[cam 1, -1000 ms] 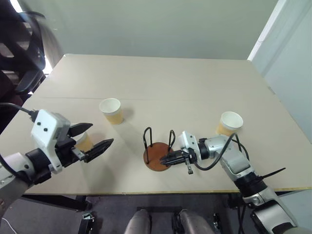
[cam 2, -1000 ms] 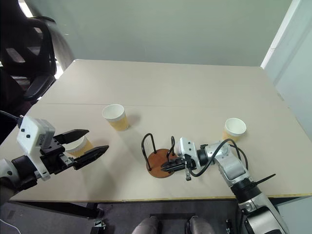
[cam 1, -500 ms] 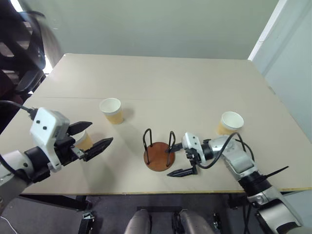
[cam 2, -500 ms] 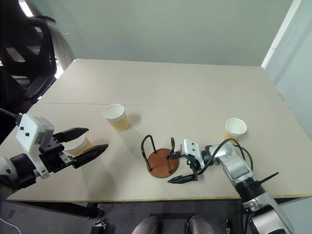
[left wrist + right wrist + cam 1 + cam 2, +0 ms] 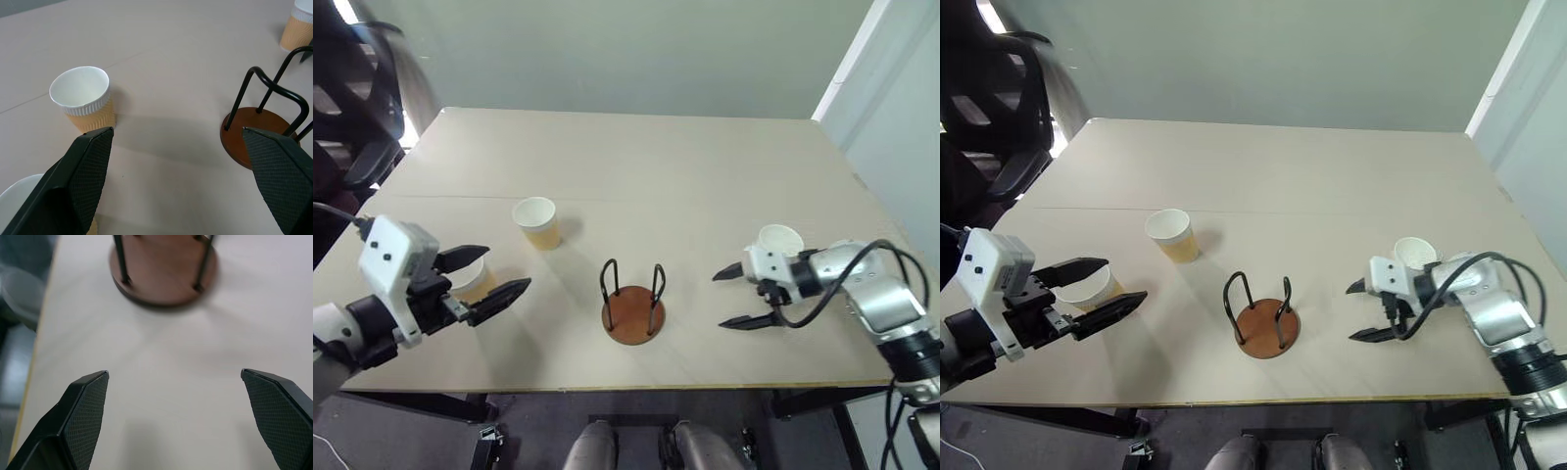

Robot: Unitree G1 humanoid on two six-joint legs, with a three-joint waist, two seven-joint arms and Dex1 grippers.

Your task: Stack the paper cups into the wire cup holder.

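Note:
The wire cup holder [image 5: 631, 309], a brown disc with two black wire loops, stands empty near the table's front middle. One paper cup [image 5: 536, 221] stands upright behind it to the left. A second cup [image 5: 473, 282] sits below my left gripper [image 5: 507, 267], which is open and not touching it. A third cup [image 5: 777, 242] stands at the right, just behind my right gripper [image 5: 719, 301], which is open, empty and pointing left toward the holder [image 5: 164, 276]. In the left wrist view the far cup [image 5: 85, 105] and the holder [image 5: 249, 142] show beyond the fingers.
The beige table [image 5: 656, 166] has its front edge close below both grippers. A black office chair [image 5: 357, 108] stands off the table's left back corner. A pale wall [image 5: 891, 127] runs along the right side.
My right gripper opened at the holder and then swung away to the right, ending beside the right cup. The left gripper stayed where it was.

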